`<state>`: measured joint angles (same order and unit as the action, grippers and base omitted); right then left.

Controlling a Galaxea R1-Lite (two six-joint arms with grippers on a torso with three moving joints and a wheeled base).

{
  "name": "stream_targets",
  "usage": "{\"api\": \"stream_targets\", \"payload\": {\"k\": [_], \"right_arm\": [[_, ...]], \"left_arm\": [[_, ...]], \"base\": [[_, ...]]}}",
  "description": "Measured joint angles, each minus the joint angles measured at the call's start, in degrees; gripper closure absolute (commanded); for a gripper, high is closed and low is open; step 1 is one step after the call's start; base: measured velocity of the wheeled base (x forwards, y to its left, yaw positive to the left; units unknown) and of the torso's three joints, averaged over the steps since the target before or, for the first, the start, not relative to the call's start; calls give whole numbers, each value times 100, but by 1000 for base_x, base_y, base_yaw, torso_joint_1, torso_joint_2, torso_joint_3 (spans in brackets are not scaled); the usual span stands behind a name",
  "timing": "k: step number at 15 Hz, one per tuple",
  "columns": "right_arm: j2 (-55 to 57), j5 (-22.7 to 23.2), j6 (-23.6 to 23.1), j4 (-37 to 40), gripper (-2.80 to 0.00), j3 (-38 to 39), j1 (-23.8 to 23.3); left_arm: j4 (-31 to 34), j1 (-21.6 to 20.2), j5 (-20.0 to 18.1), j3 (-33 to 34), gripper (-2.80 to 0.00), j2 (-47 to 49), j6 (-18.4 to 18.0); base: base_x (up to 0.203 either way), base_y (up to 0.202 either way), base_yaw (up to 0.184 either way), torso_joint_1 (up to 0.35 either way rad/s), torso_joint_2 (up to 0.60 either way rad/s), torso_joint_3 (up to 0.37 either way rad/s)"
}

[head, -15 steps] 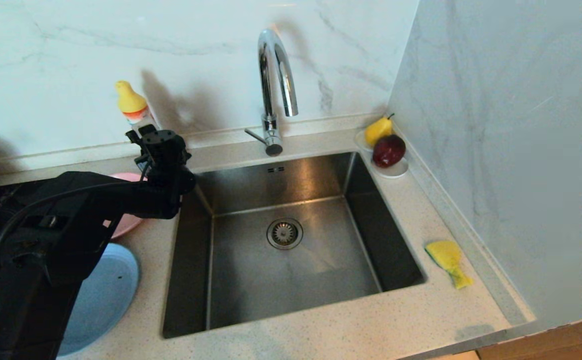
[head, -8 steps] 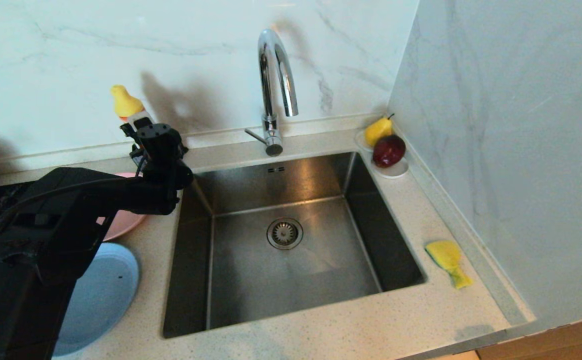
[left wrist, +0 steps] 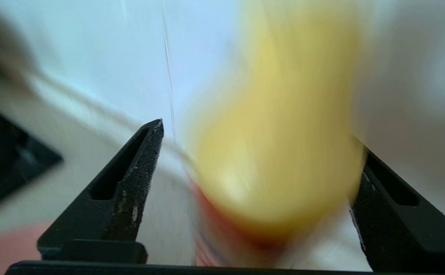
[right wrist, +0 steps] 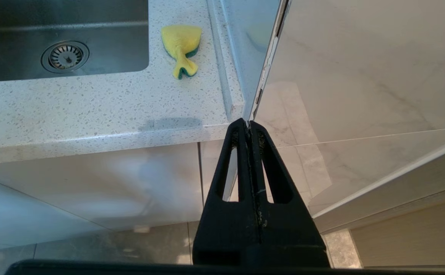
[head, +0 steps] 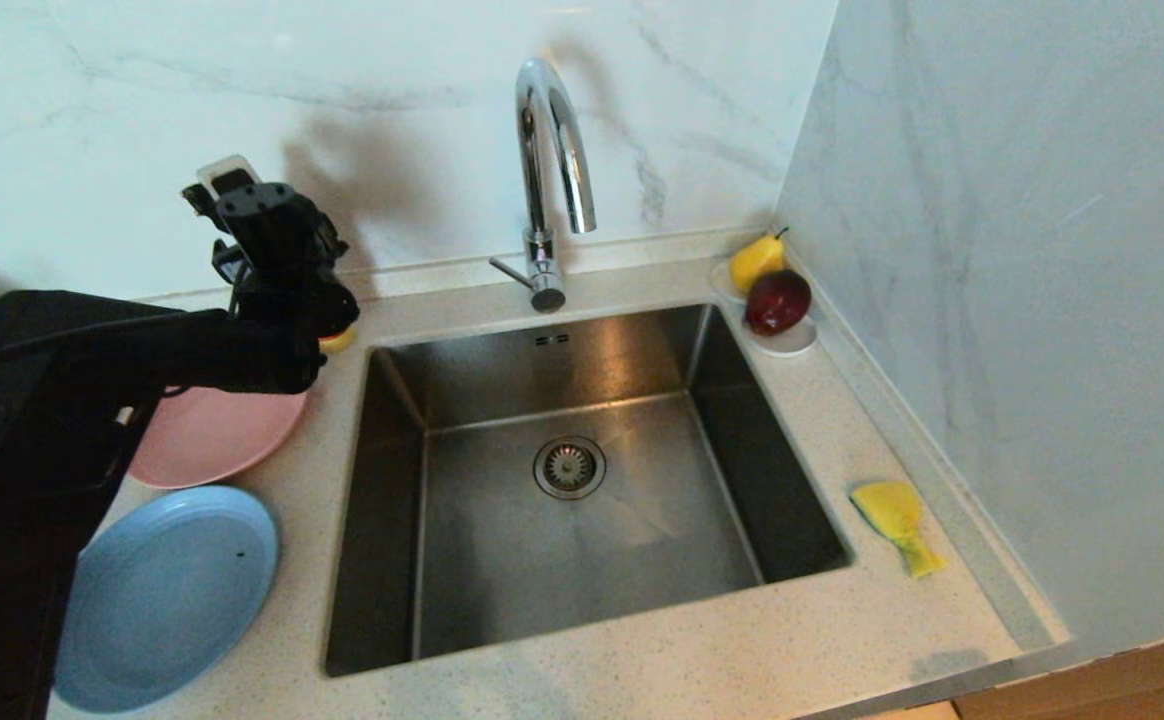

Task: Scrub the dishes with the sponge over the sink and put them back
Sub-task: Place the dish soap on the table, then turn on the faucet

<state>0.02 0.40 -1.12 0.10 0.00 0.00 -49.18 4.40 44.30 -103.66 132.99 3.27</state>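
Note:
The pink plate and the pale-blue plate lie on the counter left of the sink. The yellow sponge with its green face lies on the counter right of the basin, also in the right wrist view as the sponge. My left arm reaches over the pink plate toward the back wall. My left gripper is open, with a blurred yellow bottle cap between its fingers. My right gripper hangs shut and empty above and just past the counter's front right corner.
A chrome arched tap stands behind the basin, and the drain strainer sits in its floor. A white saucer with a yellow pear and a dark red fruit stands in the back right corner. A wall closes the right side.
My left arm has risen, uncovering the pink and blue plates. Its hand now hides the yellow-capped bottle. The right arm has not moved.

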Motion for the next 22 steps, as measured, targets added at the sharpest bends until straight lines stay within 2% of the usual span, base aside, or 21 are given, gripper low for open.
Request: {"api": "stream_targets", "payload": {"k": [2,3,7,12,15,18,21,22], "right_arm": [[0,0,0,0,0,0,0],[0,0,2,0,0,0,0],[0,1,1,0,0,0,0],[0,3,2,-2,0,0,0],[0,1,0,0,0,0,0],[0,1,0,0,0,0,0],[0,1,2,0,0,0,0],[0,0,0,0,0,0,0]], "left_arm": [[178,-7,-21,111,-280,-472,-28],[318,-9,-37,154,0,-706,-30],[1081,-9,-161,219,0,-1637,-21],[2337,0,-603,410,0,-2911,25],[2843,-9,-1193,927,0,-3835,11],[3110,-9,-2075,2102,0,-4949,-34],[3649,15,-2957,3342,0,-6017,4],[3860,33,-3357,3643,0,-6290,33]], "base": [[0,0,0,0,0,0],[0,0,0,0,0,0],[0,0,0,0,0,0],[0,0,0,0,0,0],[0,0,0,0,0,0],[0,0,0,0,0,0],[0,0,0,0,0,0],[0,0,0,0,0,0]]}}
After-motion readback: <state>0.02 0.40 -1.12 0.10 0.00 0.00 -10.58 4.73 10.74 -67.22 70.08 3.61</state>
